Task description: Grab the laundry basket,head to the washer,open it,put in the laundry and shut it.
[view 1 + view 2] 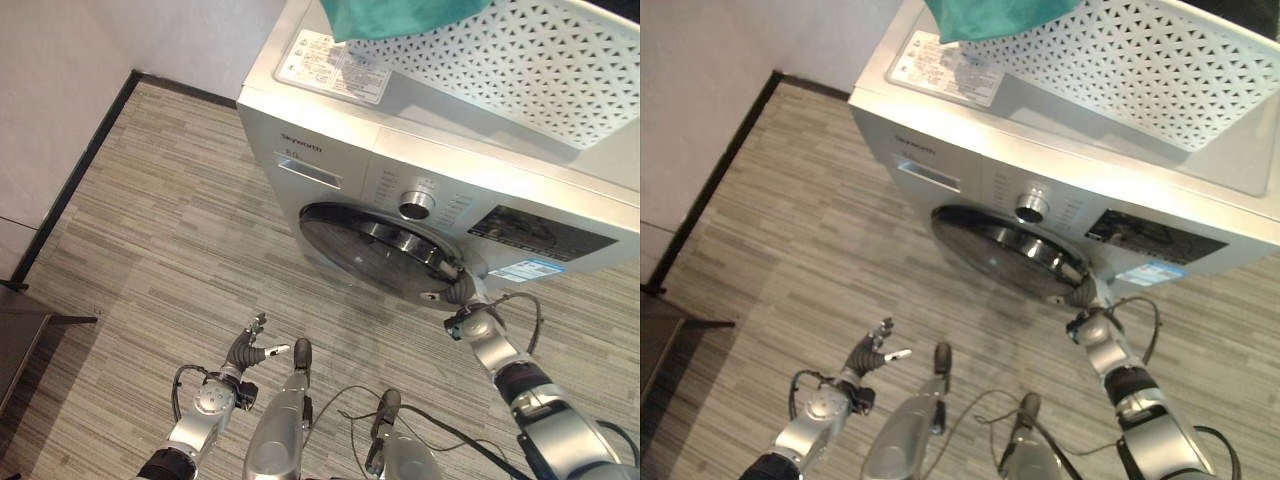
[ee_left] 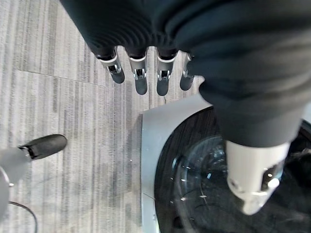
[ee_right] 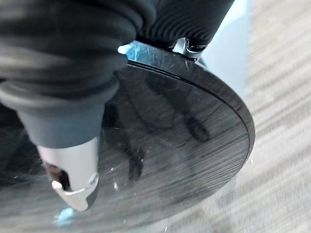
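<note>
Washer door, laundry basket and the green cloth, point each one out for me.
washer door [image 1: 365, 248], left eye view, on its dark round glass.
laundry basket [image 1: 520, 60], left eye view, on its white perforated side wall.
green cloth [image 1: 400, 17], left eye view, on the fold hanging over the basket's end.

The washer [image 1: 400, 190] carries a printed sheet [image 1: 333, 65] on top and a blue label [image 1: 527, 270] at front right, both unreadable.

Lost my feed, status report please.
Right robot hand at washer door edge, fingers hidden. Left robot hand open, low over floor. Basket with teal laundry atop washer. Door shut, nothing blocking.
</note>
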